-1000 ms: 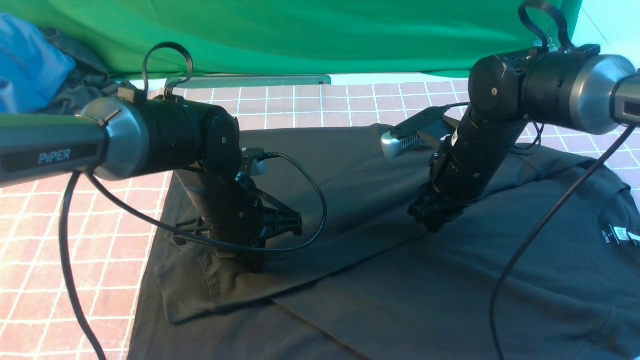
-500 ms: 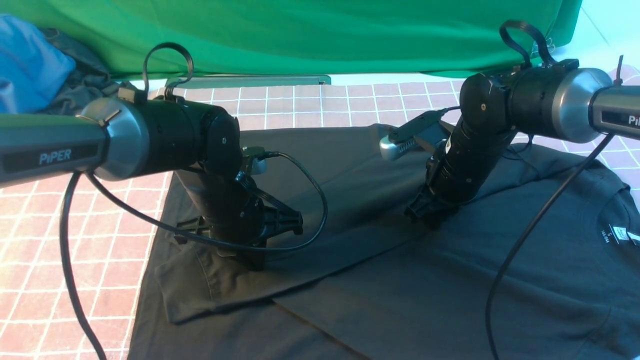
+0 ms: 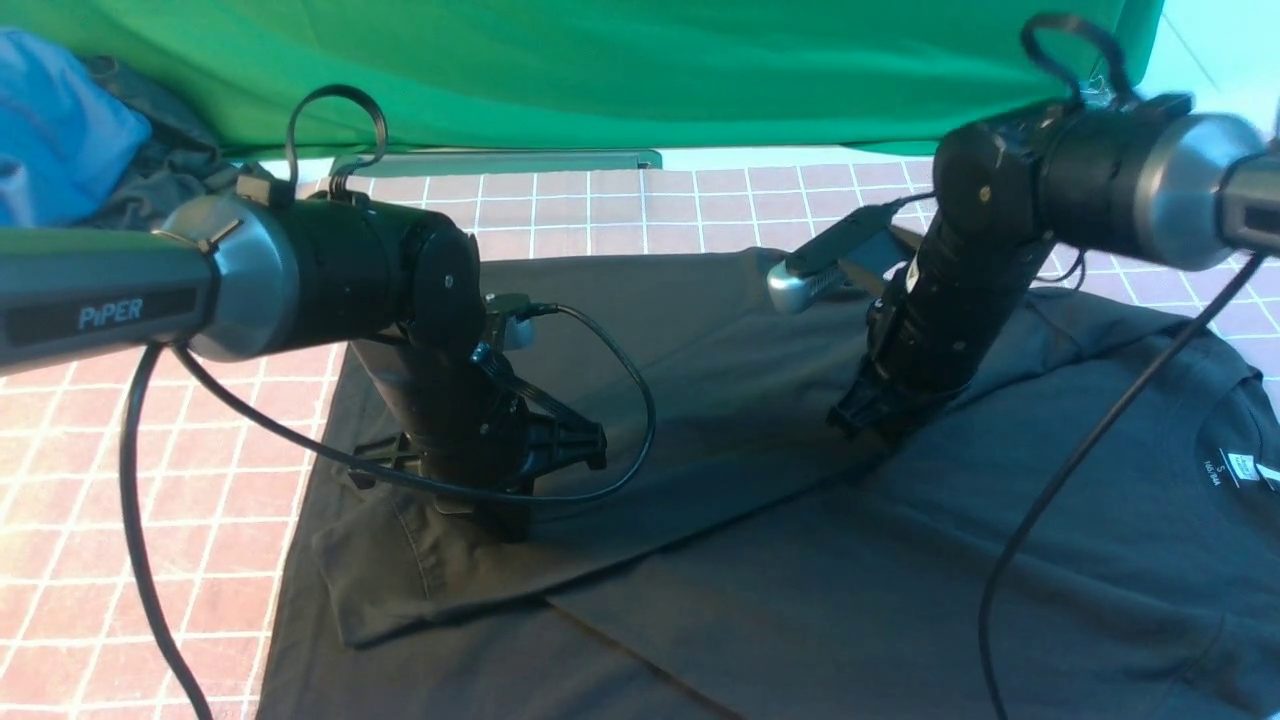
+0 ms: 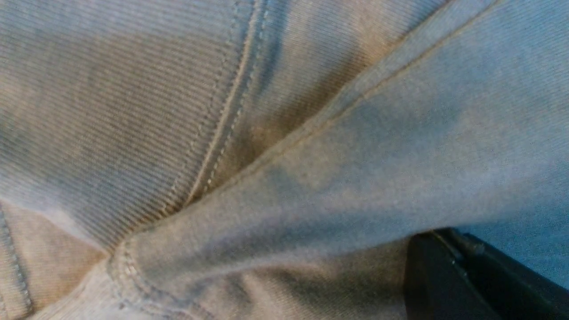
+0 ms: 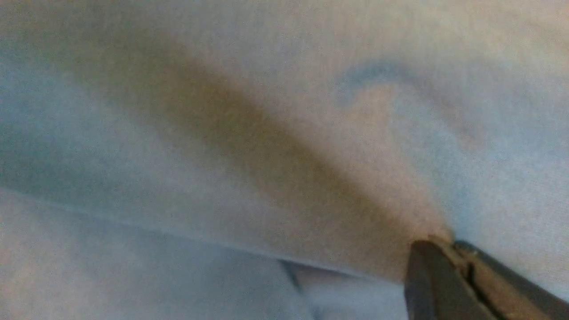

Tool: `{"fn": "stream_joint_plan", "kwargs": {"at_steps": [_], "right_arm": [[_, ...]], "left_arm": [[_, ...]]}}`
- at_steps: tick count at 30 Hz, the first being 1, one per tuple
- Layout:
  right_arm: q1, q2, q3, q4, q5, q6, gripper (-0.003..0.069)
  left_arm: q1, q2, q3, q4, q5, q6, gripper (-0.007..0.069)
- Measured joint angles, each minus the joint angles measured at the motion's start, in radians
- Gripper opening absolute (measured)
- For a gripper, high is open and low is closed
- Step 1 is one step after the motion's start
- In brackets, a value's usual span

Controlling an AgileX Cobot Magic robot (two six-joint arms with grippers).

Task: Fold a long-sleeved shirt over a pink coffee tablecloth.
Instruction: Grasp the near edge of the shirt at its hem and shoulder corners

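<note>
The black long-sleeved shirt [image 3: 850, 580] lies spread on the pink coffee tablecloth [image 3: 620, 210], one sleeve folded across its body and its neck label [image 3: 1240, 468] at the far right. My left gripper [image 3: 505, 525] points down near the sleeve's cuff end. In the left wrist view it [image 4: 438, 235] is shut, with a ridge of shirt cloth [image 4: 284, 186] running out from its tips beside the ribbed cuff [image 4: 133, 111]. My right gripper [image 3: 868, 432] stands further up the sleeve. It [image 5: 444, 243] is shut on a pinch of shirt cloth [image 5: 311, 178] that rises to its tips.
A green backdrop cloth [image 3: 600, 70] hangs along the back. A blue garment [image 3: 50, 130] and a dark grey-green one [image 3: 160, 170] are heaped at the back left. A grey bar [image 3: 500, 160] lies at the cloth's far edge. Black cables [image 3: 620, 400] loop from both arms.
My right gripper has gone from open to shut on the sleeve cloth, dipping to the shirt and then rising a little with it. The left arm has not moved.
</note>
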Motion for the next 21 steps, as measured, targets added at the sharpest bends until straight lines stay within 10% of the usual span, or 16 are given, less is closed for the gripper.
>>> {"fn": "stream_joint_plan", "kwargs": {"at_steps": [13,21], "right_arm": [[0.000,-0.010,0.000,0.002,0.110,0.034,0.0063],[0.000,-0.029,0.000,-0.079,0.164,0.063,0.0365]], "left_arm": [[0.000,0.000,0.000,0.000,0.000,0.000,0.0013],[0.000,-0.124,0.000,0.039,0.026,-0.011,0.0013]]}}
